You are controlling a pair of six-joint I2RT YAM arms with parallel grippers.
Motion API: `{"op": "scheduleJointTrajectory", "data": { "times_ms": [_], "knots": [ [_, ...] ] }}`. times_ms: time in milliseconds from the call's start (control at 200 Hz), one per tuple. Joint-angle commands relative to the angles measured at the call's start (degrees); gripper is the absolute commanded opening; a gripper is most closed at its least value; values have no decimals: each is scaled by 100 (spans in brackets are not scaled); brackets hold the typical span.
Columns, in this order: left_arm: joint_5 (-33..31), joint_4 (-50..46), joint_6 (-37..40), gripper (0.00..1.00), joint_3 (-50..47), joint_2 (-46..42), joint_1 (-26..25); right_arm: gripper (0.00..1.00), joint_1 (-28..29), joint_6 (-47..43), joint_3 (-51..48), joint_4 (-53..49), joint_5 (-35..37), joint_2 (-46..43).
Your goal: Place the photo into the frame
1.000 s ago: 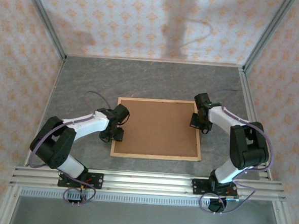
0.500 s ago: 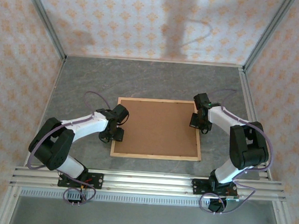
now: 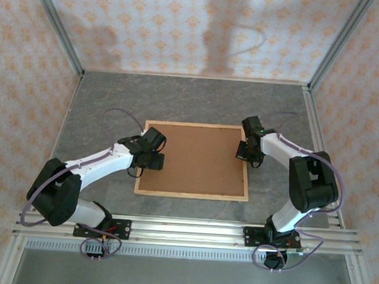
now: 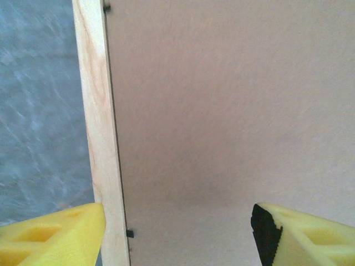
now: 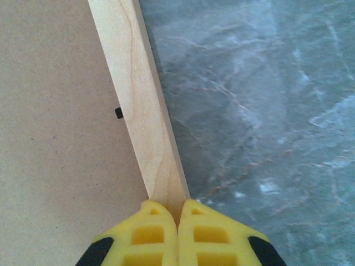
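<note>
Top view, centre: the frame [image 3: 191, 195] lies flat on the grey table [image 3: 101, 104], with the brown backing board [image 3: 195, 158] filling it. At its left strip, my left gripper [image 4: 178, 217] stands open, one finger beside the wood and one over the board. At its right strip, my right gripper [image 5: 177, 209] is closed, fingertips together over the wood.

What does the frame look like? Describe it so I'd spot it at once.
On the grey stone-patterned table, one large flat rectangle lies near the middle. That is the frame: a thin border of pale wood strips running around a plain brown board. The light wood edge sets it apart from the brown panel inside it and the dark tabletop around it.
</note>
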Motion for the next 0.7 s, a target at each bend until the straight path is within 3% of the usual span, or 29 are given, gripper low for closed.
{"op": "scheduleJointTrajectory", "data": {
  "times_ms": [0,145,315,385,485,696],
  "knots": [
    [-95,279,317,74,148,-227,-15,0,62,364,246,400,-348,262],
    [1341,1506,832,72,-82,-504,-247,0,96,484,777,637,-648,662],
    [1411,2046,2084,69,-3,-173,-1165,8,140,350,1388,528,-962,1043],
    [1207,2219,2730,69,-39,56,-1621,17,139,172,1490,335,-904,1017],
    [1094,2265,3353,69,41,430,-1987,38,117,-60,1411,24,-591,731],
    [1252,2091,4229,70,509,1215,-2428,60,0,-259,845,-353,-100,-39]
  ]
}}
